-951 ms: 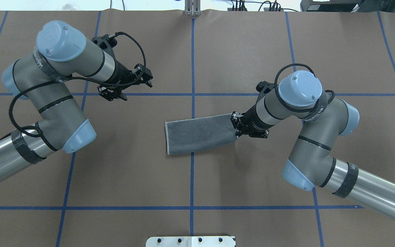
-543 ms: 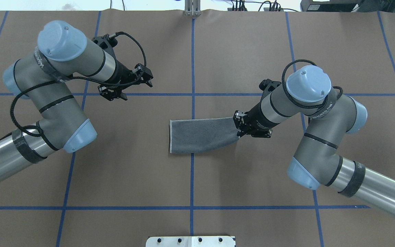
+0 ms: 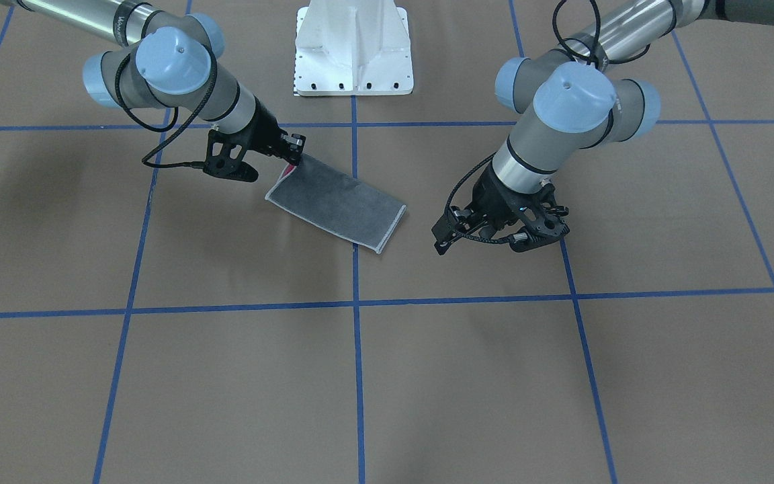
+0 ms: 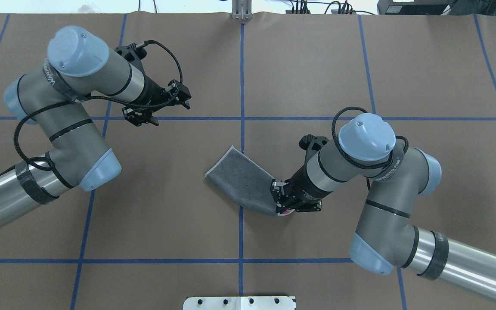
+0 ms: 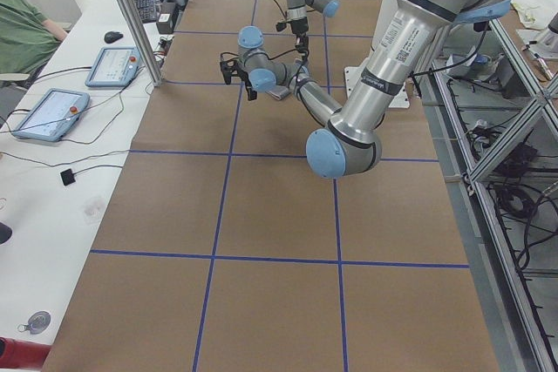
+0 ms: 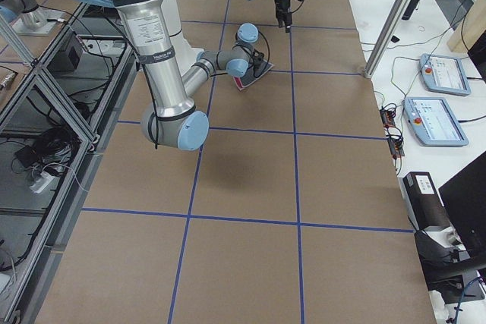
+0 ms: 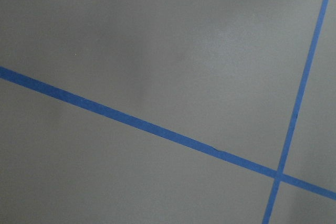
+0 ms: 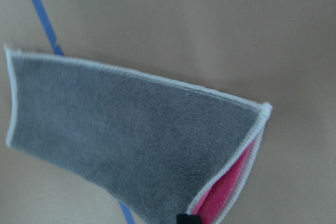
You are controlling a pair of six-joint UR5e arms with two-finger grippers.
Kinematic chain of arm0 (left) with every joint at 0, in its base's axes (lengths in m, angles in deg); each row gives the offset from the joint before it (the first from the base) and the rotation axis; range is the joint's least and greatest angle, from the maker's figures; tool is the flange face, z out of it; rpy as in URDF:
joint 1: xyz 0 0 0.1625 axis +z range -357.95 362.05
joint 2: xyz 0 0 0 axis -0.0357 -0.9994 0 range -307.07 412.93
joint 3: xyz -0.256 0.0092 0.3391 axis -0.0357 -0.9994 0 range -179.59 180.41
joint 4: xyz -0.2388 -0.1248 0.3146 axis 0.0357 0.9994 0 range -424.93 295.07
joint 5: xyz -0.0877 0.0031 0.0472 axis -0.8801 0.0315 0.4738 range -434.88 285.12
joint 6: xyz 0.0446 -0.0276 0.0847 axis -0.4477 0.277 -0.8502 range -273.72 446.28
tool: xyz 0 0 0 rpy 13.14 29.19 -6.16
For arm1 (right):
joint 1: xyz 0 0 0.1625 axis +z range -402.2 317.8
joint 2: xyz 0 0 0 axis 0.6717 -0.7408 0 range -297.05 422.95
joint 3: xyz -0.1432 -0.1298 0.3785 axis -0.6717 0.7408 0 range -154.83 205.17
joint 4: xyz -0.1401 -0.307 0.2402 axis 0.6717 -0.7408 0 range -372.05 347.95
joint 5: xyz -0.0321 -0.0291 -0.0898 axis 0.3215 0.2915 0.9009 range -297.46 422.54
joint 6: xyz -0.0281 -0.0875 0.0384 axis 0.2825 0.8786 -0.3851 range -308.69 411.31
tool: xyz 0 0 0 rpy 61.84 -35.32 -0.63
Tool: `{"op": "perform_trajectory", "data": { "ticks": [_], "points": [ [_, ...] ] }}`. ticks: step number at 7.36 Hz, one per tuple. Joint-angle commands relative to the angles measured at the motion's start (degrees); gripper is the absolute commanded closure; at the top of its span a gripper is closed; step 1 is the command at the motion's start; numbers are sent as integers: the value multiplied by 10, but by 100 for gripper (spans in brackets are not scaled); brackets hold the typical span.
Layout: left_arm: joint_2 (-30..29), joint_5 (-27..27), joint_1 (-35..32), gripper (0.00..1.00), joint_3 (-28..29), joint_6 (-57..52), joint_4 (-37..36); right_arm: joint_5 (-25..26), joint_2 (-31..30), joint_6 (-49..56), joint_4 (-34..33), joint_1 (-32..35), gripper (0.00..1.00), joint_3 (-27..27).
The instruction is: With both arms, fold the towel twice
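Towel (image 4: pixel 239 178), folded once with grey outward, lies near the middle of the table (image 4: pixel 317 64), across the blue centre line (image 4: pixel 242 86). The right gripper (image 4: pixel 280 201) is clamped on one short end, where the right wrist view shows a pink lip gaping. From that grip the long axis runs away from the robot and toward its left side, so the free short end points roughly at the left gripper (image 4: pixel 168 111). That one hovers well apart, at the cross line (image 4: pixel 274 118), jaws spread and holding nothing; its wrist camera sees only paper and tape. The right arm is nearer by far. By my judgement, the second fold means bringing short end to short end along that axis. The left gripper would have to reach the free end to share in it.
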Motion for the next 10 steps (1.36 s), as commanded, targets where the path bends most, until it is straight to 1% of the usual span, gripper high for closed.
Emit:
{"op": "perform_trajectory", "data": {
  "ticks": [1,2,3,5,6,7,9,10],
  "points": [
    [1,0,-6,0,0,0,0,-3,20,-23,7,-42,100,-4],
    [1,0,-6,0,0,0,0,1,40,-50,6,-62,100,1],
    [0,0,-6,0,-1,0,-1,2,47,-55,6,-69,100,3],
    [1,0,-6,0,-1,0,-2,4,56,-55,5,-71,100,10],
    [1,0,-6,0,-2,0,-2,3,68,-64,5,-71,39,17],
    [1,0,-7,0,-2,0,-2,3,77,-76,7,-66,1,17],
    [2,-1,-5,0,-1,0,-1,-5,80,-80,7,-32,1,9],
    [1,-3,-5,0,-1,0,-2,-37,78,-79,6,-1,0,7]
  ]
}}
